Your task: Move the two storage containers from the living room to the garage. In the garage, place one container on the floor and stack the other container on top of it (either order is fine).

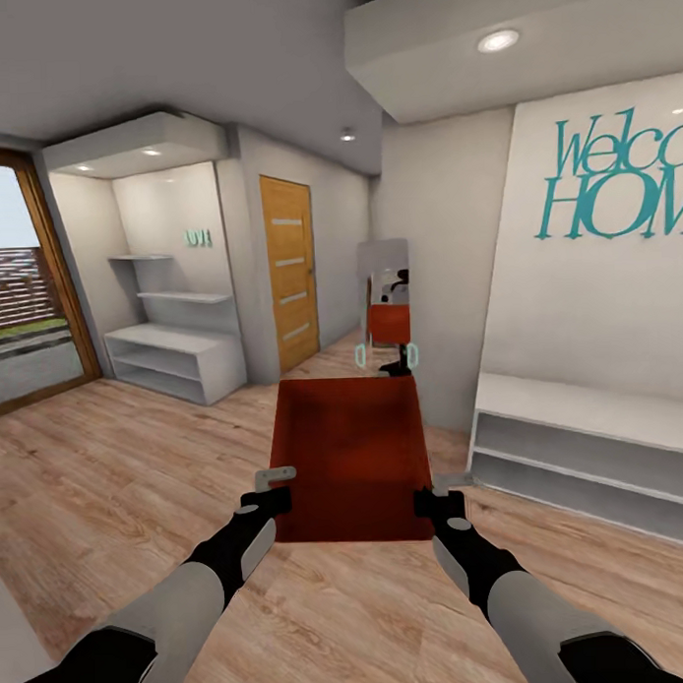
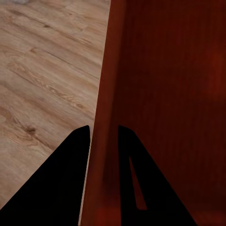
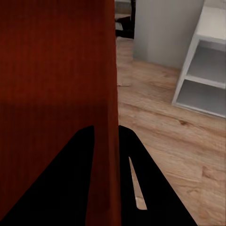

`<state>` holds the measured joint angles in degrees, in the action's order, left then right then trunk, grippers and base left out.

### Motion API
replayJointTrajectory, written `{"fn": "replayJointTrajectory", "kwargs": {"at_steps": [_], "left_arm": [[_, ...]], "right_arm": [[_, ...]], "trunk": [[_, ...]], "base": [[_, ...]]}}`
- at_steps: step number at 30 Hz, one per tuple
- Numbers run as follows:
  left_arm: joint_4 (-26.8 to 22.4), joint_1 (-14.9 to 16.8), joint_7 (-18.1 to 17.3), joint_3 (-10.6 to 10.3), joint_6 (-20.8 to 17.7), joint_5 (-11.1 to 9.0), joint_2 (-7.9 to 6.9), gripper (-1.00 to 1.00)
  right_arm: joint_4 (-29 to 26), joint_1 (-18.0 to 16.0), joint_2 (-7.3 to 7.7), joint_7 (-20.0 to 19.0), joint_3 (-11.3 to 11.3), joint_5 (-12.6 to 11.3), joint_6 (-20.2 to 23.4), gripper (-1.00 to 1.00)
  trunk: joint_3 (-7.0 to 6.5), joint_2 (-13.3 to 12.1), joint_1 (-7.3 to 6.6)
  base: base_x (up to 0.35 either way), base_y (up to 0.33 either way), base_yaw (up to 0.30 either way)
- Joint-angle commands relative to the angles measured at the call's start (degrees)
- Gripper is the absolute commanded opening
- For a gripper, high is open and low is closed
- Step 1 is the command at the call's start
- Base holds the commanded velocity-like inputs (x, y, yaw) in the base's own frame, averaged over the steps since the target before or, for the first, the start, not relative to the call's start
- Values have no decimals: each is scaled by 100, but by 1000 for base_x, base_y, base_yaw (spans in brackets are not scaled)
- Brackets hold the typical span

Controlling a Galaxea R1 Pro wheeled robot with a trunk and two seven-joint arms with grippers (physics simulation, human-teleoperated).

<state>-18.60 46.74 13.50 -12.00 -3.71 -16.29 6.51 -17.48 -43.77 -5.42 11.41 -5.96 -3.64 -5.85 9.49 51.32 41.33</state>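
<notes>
Container [image 1: 351,459] walls are sitting between my fingers on both sides: I am carrying the red-orange open-topped box out in front of me, above the light wood-plank floor [image 1: 110,487]. My left gripper [image 1: 278,489] is pinching the box's left wall near its closest corner, one dark finger [image 2: 56,183] lying outside the wall and the other inside against the red surface. My right gripper [image 1: 433,491] is clamping the right wall the same way, with the wall's edge running straight up between the two fingertips [image 3: 146,183]. The box is hanging level between my arms, its open top facing up and its inside looking bare. Ahead of it a mirror [image 1: 384,296] is leaning by the wall corner and is showing a reflection of the box. A wooden door [image 1: 288,269] is standing to the left of that, white shelves [image 1: 169,333] further left, and a low white shelf unit [image 1: 582,451] is running along the wall with teal lettering [image 1: 616,179] at my right
</notes>
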Motion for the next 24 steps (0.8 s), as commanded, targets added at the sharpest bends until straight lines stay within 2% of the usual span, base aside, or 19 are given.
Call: {"fn": "replayJointTrajectory", "kwargs": {"at_steps": [1,13,24], "left_arm": [[-30,2,287,-31,-25,108,-132,-100],[-30,2,286,-31,-23,109,-132,-100],[-30,2,286,-31,-17,109,-132,-100]], "right_arm": [[17,-9,6,493,182,-84,-24,-100],[8,-9,6,486,183,-76,-29,-100],[8,-9,14,469,181,-84,-17,-100]], "trunk": [[8,6,4],[8,6,4],[8,6,4]], "base": [[326,0,264],[326,0,267],[326,0,30]]}}
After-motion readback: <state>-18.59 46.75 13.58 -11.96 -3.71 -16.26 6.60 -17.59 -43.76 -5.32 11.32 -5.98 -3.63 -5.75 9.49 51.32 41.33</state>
